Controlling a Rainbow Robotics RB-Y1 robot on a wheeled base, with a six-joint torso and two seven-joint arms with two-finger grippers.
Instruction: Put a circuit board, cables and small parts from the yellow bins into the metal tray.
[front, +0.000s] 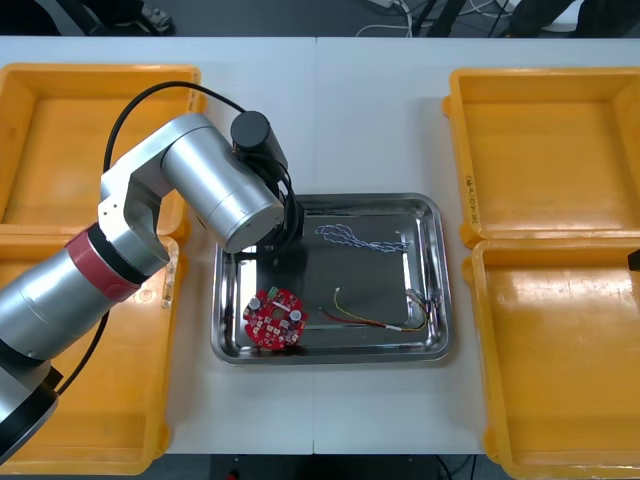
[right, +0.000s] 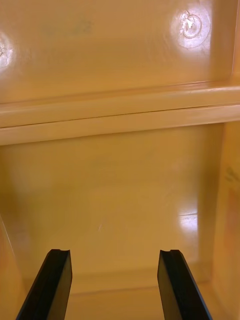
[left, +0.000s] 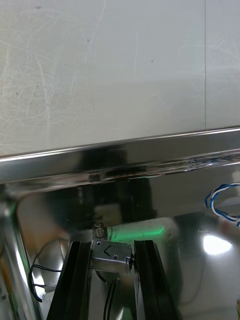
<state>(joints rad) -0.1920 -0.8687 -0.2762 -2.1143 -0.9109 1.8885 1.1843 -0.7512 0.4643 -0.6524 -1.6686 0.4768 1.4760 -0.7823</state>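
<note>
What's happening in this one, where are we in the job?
The left gripper is shut on a small metal part and holds it low inside the metal tray, near its far left corner. Already lying in the tray are a round red circuit board, a twisted blue and white cable and a red and yellow cable. The right gripper waits open over a yellow bin on the right side.

Red circuit board (front: 273, 318), blue-white twisted cable (front: 360, 238), yellow bins (front: 540, 140)
</note>
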